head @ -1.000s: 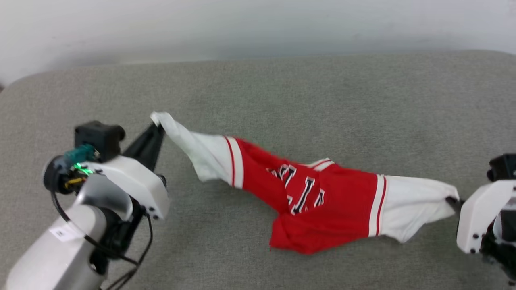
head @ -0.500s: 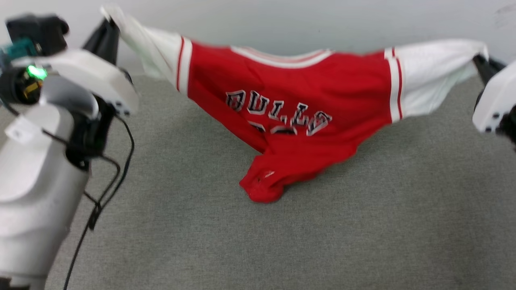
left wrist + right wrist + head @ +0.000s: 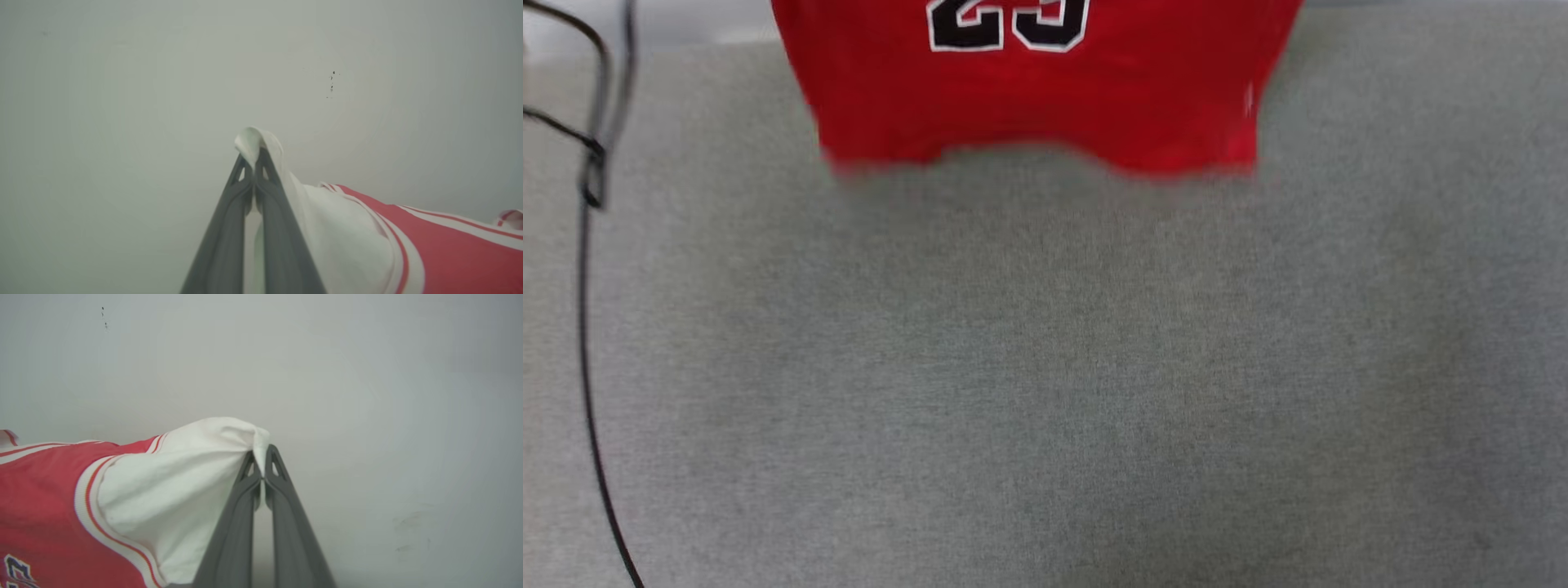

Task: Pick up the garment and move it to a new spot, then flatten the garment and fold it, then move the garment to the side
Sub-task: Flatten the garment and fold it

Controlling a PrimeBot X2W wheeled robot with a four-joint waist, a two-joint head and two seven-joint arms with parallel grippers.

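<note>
Quick status from my end: both grippers are pinched fully shut, each on a bit of the garment (image 3: pixel 1029 90). The left gripper (image 3: pixel 254 155) has a white sleeve cuff (image 3: pixel 248 141) clamped right at its fingertips. The right gripper (image 3: pixel 261 453) has the opposite cuff (image 3: pixel 257 435) the same way.

So the red body hangs between the 2 grippers and below them, spread wide, number facing me. Its hem (image 3: pixel 1045 155) looks clear of the gray counter (image 3: pixel 1045 367), though that edge is blurry.

I'd call this step 1, the pick-up-and-move part, mid-carry. Next move as I see it: lower both grippers together at the new spot, held well apart so the cloth lands flat, hem first. There's a black cable (image 3: pixel 587 245) dangling on the left gripper's side, worth keeping out of the fabric.
</note>
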